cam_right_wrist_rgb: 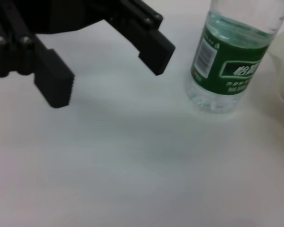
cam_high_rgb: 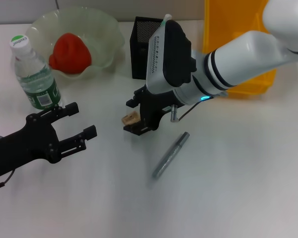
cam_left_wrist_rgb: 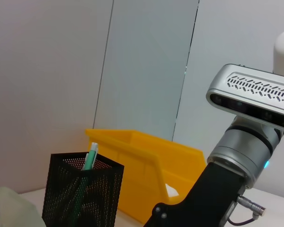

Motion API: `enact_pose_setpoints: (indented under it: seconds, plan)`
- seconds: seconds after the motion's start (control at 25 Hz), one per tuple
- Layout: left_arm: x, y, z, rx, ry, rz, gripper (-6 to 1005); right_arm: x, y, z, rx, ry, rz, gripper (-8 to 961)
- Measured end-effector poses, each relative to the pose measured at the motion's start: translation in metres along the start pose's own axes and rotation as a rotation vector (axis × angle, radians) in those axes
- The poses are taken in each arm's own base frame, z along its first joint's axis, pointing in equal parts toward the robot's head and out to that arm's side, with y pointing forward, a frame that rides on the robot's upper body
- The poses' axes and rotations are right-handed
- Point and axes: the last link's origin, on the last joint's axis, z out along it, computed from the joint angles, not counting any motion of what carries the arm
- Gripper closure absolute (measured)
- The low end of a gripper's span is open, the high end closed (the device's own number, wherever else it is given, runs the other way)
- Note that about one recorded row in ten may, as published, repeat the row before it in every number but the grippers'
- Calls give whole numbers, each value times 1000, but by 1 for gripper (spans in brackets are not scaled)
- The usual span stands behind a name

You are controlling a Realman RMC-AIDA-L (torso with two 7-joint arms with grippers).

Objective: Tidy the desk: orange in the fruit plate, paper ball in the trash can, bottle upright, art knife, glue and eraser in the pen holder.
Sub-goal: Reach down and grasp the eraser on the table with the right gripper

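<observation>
Head view: the pen holder (cam_high_rgb: 141,48) stands at the far side of the white worktop (cam_high_rgb: 228,183), with the light green top of the art knife (cam_high_rgb: 165,20) showing above it behind the right arm. The trash can (cam_high_rgb: 238,54) stands just right of the pen holder. The fruit plate (cam_high_rgb: 107,34) lies left of the pen holder and carries the orange (cam_high_rgb: 70,53). The bottle (cam_high_rgb: 35,74) stands upright, left of the plate's near edge. The right gripper (cam_high_rgb: 131,121) hangs in front of the pen holder, its fingers closing around the eraser (cam_high_rgb: 129,118). The glue (cam_high_rgb: 171,154) lies flat on the worktop, nearer than the pen holder and to its right. The left gripper (cam_high_rgb: 78,120) sits well left of the pen holder, spread and empty.

Left wrist view: the knife stands inside the pen holder (cam_left_wrist_rgb: 80,194); the trash can (cam_left_wrist_rgb: 151,175) lies behind it.

Right wrist view: the left gripper's (cam_right_wrist_rgb: 106,66) fingers stand apart, beside the upright bottle (cam_right_wrist_rgb: 227,61).
</observation>
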Motion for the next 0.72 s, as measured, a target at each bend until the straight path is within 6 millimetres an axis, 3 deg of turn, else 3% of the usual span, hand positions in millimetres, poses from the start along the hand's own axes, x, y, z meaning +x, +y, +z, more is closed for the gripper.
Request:
enact_pose_setpoints:
  seconds: [0.48,0.72]
  plan:
    - [0,2,2,-5,6,3,213,2,1,3,14,-7,-2,462]
    - [1,2,4,-8,10,4,212,4,1,3,14,-10,7,500]
